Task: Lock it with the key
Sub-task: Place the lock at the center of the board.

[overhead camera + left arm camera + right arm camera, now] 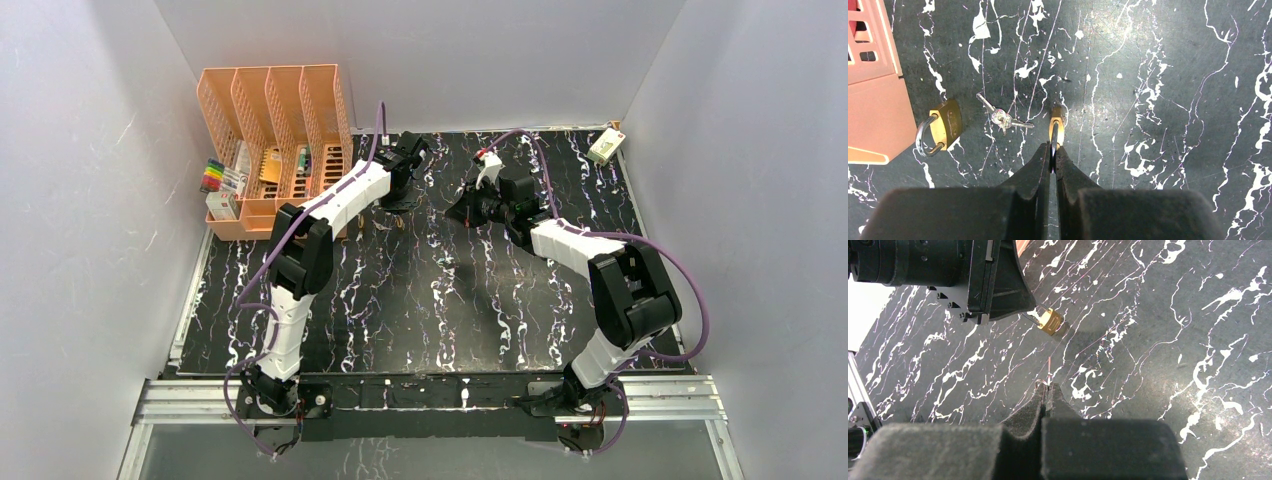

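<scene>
My left gripper [1053, 150] is shut on the shackle of a small brass padlock [1057, 127], holding it just above the table with its body pointing away. The right wrist view shows that padlock [1050, 321] sticking out of the left gripper's fingers [1008, 290]. My right gripper [1049, 388] is shut on a thin key [1049, 370], seen edge-on, with a wire ring [1040, 384] at the fingertips. The key tip points toward the padlock but stays short of it. In the top view both grippers, left [400, 195] and right [462, 212], face each other at mid-back.
A second brass padlock [943, 127] with a closed shackle lies on the table beside a bunch of spare keys [1003, 118]. An orange file organizer [275, 140] stands at the back left, its base close to the left gripper [873, 120]. A small box [605, 147] sits at the back right.
</scene>
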Motion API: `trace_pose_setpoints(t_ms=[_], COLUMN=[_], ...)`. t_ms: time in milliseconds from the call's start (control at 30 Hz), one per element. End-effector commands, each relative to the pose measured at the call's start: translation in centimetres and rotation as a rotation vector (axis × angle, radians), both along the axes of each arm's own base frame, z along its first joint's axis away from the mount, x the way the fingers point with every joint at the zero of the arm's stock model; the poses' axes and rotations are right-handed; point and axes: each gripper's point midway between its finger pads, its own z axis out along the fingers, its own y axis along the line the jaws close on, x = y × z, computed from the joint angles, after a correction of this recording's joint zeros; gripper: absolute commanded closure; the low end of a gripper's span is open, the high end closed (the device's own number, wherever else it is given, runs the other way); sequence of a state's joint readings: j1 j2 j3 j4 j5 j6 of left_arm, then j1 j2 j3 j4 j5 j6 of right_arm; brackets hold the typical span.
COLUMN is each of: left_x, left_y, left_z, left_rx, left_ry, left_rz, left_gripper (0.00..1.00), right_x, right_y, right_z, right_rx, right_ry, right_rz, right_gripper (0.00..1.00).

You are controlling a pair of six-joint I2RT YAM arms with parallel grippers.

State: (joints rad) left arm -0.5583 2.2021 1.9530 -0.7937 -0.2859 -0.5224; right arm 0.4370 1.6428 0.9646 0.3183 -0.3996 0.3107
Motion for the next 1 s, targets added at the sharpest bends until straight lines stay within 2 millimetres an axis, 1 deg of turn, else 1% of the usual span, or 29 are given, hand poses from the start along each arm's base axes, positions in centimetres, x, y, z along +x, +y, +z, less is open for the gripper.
trace_pose_setpoints(t_ms=[0,200,533,767,967], left_x=[-0.76,-0.92,-1.46,-1.54,-1.63], left_y=[1.02,1.10,1.11,0.98,0.78], left_z=[2.26,2.57,2.53,3.19,2.52], left_rx=[-0.006,-0.008,-0.015,-0.023,-0.027], left_ry=[-0.015,-0.016,-0.006,-0.018,-0.003], left_rz=[0.024,0.022,0.020,0.017,0.012], left_gripper=[1.00,1.00,1.00,1.00,1.00], right_x=[0.49,0.44,0.39,0.37,0.37], right_y=[0.59,0.68,0.66,0.75,0.76], right_z=[1.07,0.95,0.65,0.56,0.57], right_rx=[0.027,0.028,0.027,0.030,0.030], right_ry=[-0.053,-0.049,-0.043,-0.039,-0.038], right_rz=[0.019,0.023,0.024,0.028,0.030], right_gripper=[1.00,1.00,1.00,1.00,1.00])
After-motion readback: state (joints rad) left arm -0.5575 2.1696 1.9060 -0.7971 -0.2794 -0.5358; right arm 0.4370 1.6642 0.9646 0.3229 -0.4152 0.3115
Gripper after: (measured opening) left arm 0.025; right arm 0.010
